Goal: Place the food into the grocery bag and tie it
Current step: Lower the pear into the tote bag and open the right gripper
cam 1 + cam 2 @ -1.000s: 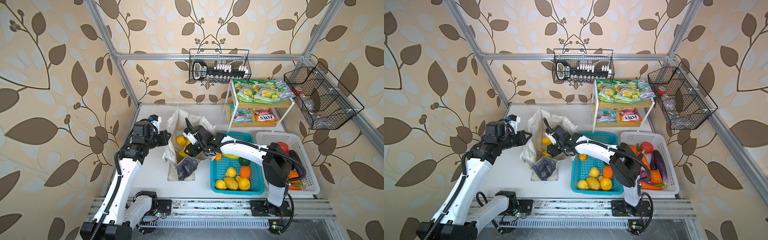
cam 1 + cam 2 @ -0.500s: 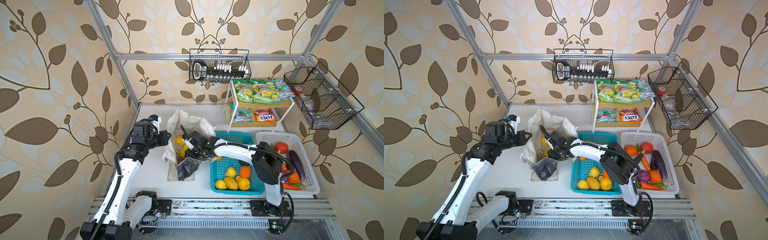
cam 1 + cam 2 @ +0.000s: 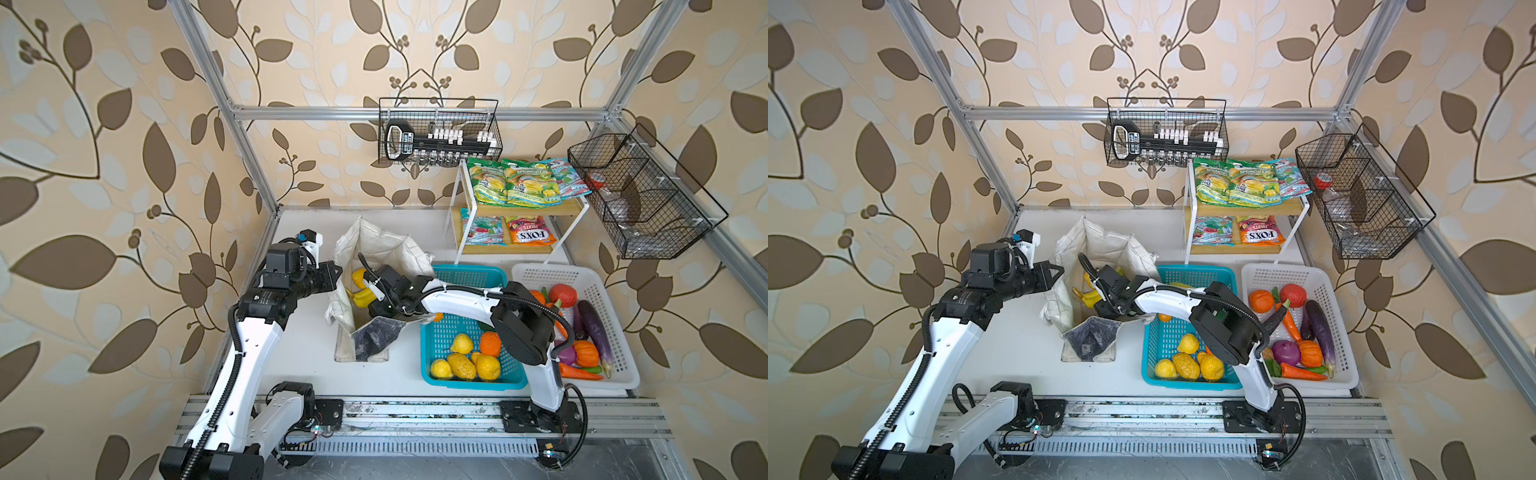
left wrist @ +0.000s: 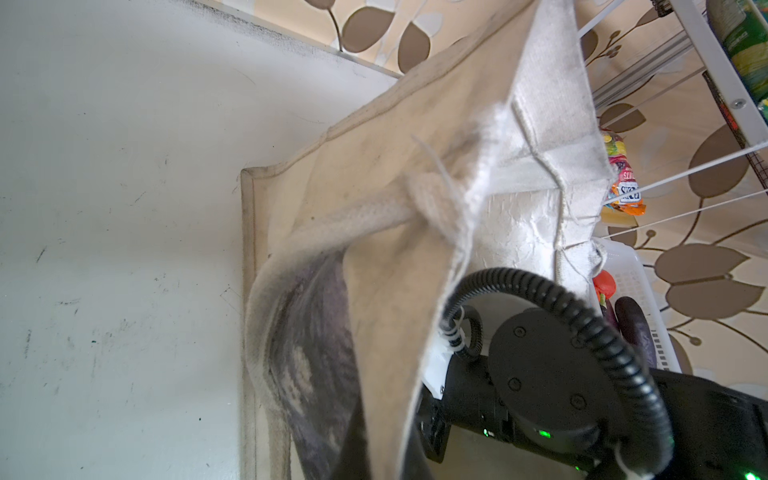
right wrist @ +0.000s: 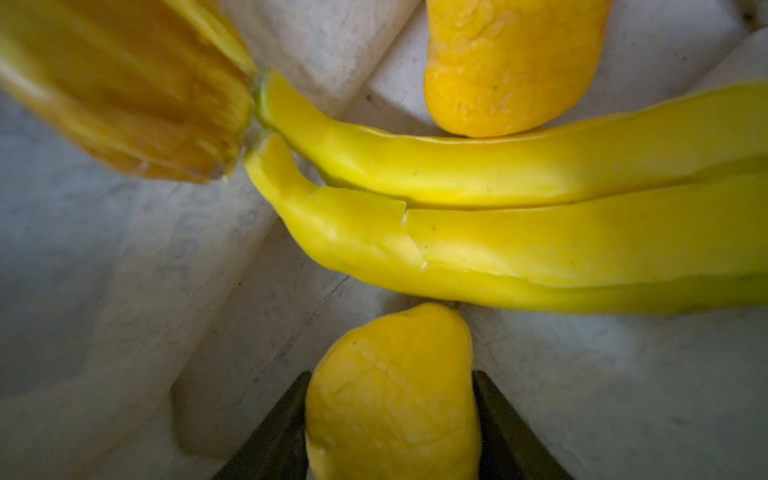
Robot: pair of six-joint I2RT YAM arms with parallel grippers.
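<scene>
the grocery bag [image 3: 386, 249] stands open on the surface [image 3: 299, 353], at 9 o'clock from the blue basket [image 3: 469, 271]. in both top views its long side runs from 12 to 6 o'clock, and the dark printed flap [image 3: 374, 338] folds down toward 6.

the left hand [image 3: 332, 275] is closed tight. it seems to pinch the bag's rim on the 9 o'clock side to hold the mouth open. the right hand [image 5: 391, 373] is down inside the bag. a yellow fruit [image 5: 395, 415] sits between its two fingers, and both fingers press on its sides, so i think it is gripped. the fruit's pointy end faces away from the hand, toward the banana bunch [image 5: 540, 216]. its long way runs along the fingers.

the bananas lie flat on the bag's bottom, crosswise to that fruit. an orange-yellow fruit [image 5: 507, 62] lies just beside them.

so some food is in, i think. the snack packets [image 3: 515, 183] on the shelf [image 3: 498, 249] at 1 o'clock are not in the bag yet. more fruit sits in the blue basket. the handles are not tied yet.
</scene>
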